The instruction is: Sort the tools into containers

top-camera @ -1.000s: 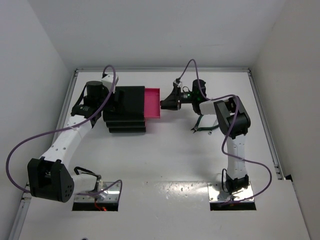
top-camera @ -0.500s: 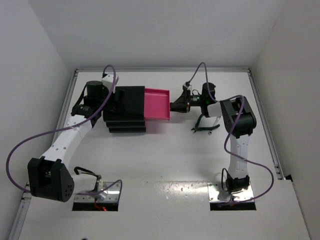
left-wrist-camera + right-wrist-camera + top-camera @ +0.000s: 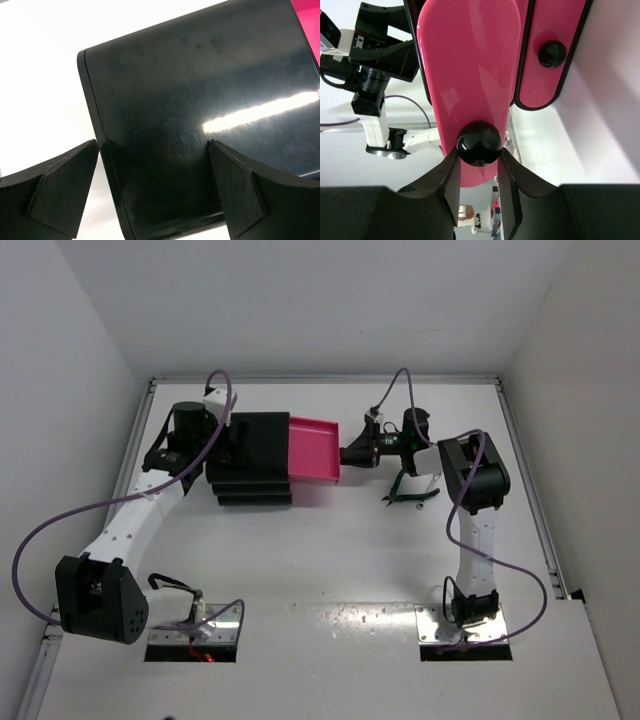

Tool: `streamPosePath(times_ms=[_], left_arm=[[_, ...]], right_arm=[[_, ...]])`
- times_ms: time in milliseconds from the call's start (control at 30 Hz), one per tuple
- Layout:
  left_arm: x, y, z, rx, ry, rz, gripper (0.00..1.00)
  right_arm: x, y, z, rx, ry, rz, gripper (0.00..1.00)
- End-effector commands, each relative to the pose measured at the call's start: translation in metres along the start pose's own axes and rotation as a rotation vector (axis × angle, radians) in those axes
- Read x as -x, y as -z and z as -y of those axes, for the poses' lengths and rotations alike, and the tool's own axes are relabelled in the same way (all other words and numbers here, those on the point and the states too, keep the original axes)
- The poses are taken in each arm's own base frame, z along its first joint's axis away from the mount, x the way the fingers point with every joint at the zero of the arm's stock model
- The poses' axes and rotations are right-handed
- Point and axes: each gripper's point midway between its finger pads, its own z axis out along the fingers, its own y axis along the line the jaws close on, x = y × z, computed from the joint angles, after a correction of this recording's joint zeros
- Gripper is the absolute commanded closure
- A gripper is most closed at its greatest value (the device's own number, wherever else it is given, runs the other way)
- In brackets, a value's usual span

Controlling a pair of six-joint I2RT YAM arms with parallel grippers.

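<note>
The black drawer chest [image 3: 252, 453] stands at the back left. Its top magenta drawer [image 3: 313, 449] is pulled out to the right. My right gripper [image 3: 347, 454] is shut on that drawer's round black knob [image 3: 479, 143]. A second magenta drawer front with its knob [image 3: 552, 54] shows beside it, closed. My left gripper [image 3: 228, 435] is open and straddles the chest's black top [image 3: 200, 110] at its back left corner. Dark green-handled pliers [image 3: 408, 496] lie on the table under my right arm. The yellow-handled pliers are out of view, and the silver wrench is partly in view.
White walls close in the table at the back and both sides. The right arm's purple cable [image 3: 390, 390] loops above the gripper. Both arm bases [image 3: 195, 630] stand at the near edge.
The top magenta drawer has slid out to the right, pulled by my right gripper. In the last half second it barely moved. The left arm stayed still.
</note>
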Motion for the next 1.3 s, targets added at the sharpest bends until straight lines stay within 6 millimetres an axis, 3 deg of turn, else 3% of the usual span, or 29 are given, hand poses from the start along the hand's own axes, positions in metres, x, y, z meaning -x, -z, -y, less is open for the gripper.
streamPosePath(times_ms=[0,300,333,500,600,700,800,833,867,900,933,967,1033,1100,1267], left_arm=[[-0.011,-0.002,0.003,-0.003,-0.004,-0.043,0.01],[-0.011,-0.002,0.003,-0.003,-0.004,-0.043,0.01],[-0.011,-0.002,0.003,-0.003,-0.004,-0.043,0.01],[-0.011,-0.002,0.003,-0.003,-0.004,-0.043,0.01],[-0.011,-0.002,0.003,-0.003,-0.004,-0.043,0.01],[-0.011,-0.002,0.003,-0.003,-0.004,-0.043,0.01],[-0.011,-0.002,0.003,-0.003,-0.004,-0.043,0.01],[-0.011,-0.002,0.003,-0.003,-0.004,-0.043,0.01],[-0.011,-0.002,0.003,-0.002,0.005,-0.043,0.01],[-0.008,0.001,0.003,-0.001,0.005,-0.033,0.01],[-0.005,0.003,0.005,-0.012,0.005,-0.022,0.01],[-0.005,0.003,0.005,-0.012,0.005,-0.022,0.01],[0.000,0.009,0.008,-0.004,-0.007,-0.003,0.01],[0.008,0.013,0.008,0.017,-0.029,0.018,0.01],[0.042,0.027,0.008,0.036,-0.083,0.099,0.01]], right_arm=[[0.015,0.006,0.003,0.001,0.074,0.053,0.82],[0.020,0.014,0.005,-0.003,0.083,0.072,0.85],[0.018,0.014,0.007,-0.006,0.074,0.071,0.82],[0.016,0.015,0.008,-0.006,0.062,0.061,0.48],[0.011,0.015,0.013,-0.011,0.041,0.060,0.39],[0.011,0.020,0.006,-0.017,0.070,0.069,0.39],[0.015,0.043,0.010,-0.061,0.054,0.106,0.39],[0.015,0.051,0.001,-0.074,0.077,0.115,0.39],[0.021,0.058,-0.003,-0.096,0.210,0.118,0.39],[0.014,0.074,0.006,-0.156,0.089,0.122,0.39],[0.016,0.082,0.009,-0.220,0.116,0.134,0.40],[0.028,0.093,-0.003,-0.277,0.339,0.123,0.40],[0.013,0.114,0.002,-0.412,0.275,0.101,0.41],[0.010,0.130,-0.016,-0.467,0.366,0.125,0.43],[-0.011,0.165,-0.027,-0.628,0.579,0.054,0.43]])
